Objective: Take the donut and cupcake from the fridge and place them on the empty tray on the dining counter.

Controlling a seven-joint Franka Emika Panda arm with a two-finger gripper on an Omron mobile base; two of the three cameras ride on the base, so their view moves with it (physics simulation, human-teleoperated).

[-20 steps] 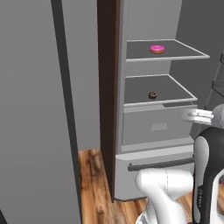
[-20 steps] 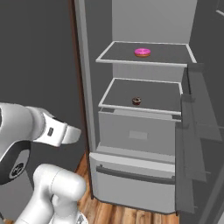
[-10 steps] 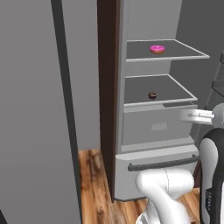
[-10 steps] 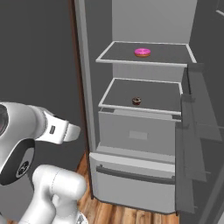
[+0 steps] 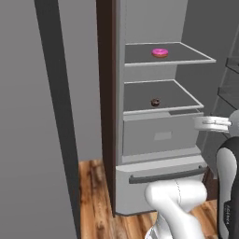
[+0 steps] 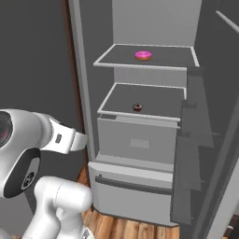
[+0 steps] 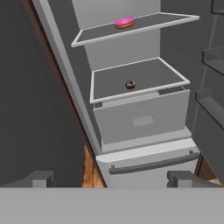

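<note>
The fridge [image 5: 161, 135] stands open in front of me. The pink-iced donut [image 5: 159, 52] [image 6: 143, 55] [image 7: 124, 22] lies on its upper shelf. The small brown cupcake [image 5: 155, 102] [image 6: 137, 108] [image 7: 130, 84] sits near the front of the shelf below, just above the closed grey drawer [image 7: 142, 119]. My gripper [image 7: 114, 179] is open wide with nothing between its fingertips [image 7: 41, 178]. It hangs well short of the fridge. The tray and the dining counter are out of view.
The fridge's open door [image 6: 205, 140] with its door shelves [image 7: 214, 65] stands along the right side. A dark tall panel [image 5: 46, 116] flanks the fridge on the left. A lower freezer drawer with a bar handle [image 7: 153, 165] sits above the wood floor [image 5: 93, 196].
The fridge has shifted slightly to the left in both base views. The donut and the cupcake lie where they were, and the jaws stay wide.
</note>
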